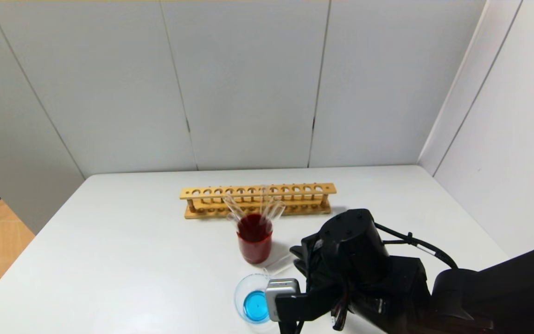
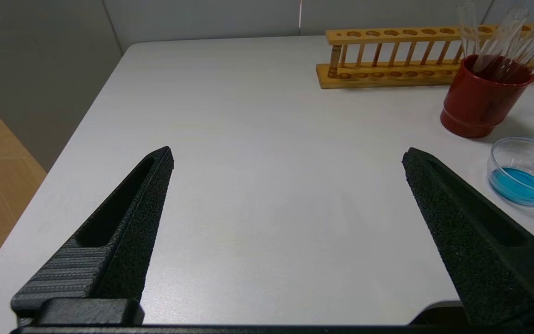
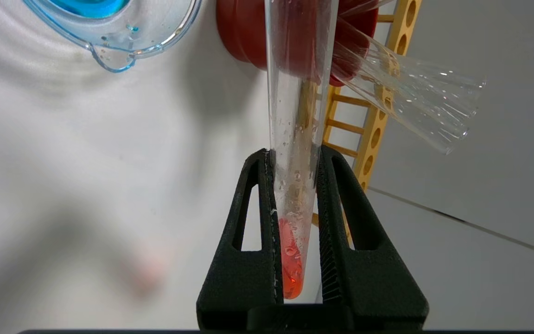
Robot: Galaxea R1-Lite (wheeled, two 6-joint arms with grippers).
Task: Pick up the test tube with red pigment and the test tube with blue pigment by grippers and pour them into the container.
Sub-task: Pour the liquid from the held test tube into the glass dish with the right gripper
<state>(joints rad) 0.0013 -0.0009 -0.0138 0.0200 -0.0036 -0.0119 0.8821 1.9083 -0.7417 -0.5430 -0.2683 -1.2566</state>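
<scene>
My right gripper is shut on the test tube with red pigment. A little red-orange liquid sits at the tube's round end, between the fingers. In the head view this gripper hangs just right of the container, and the tube lies nearly level, its mouth towards the red cup. The container is a clear glass cup holding blue liquid; it also shows in the right wrist view and the left wrist view. I see no tube with blue liquid. My left gripper is open and empty over bare table, left of the container.
An opaque dark red cup with several colourless tubes stands just behind the container. A wooden tube rack lies behind the cup. White walls close in at the back and right. The table's left edge is near my left gripper.
</scene>
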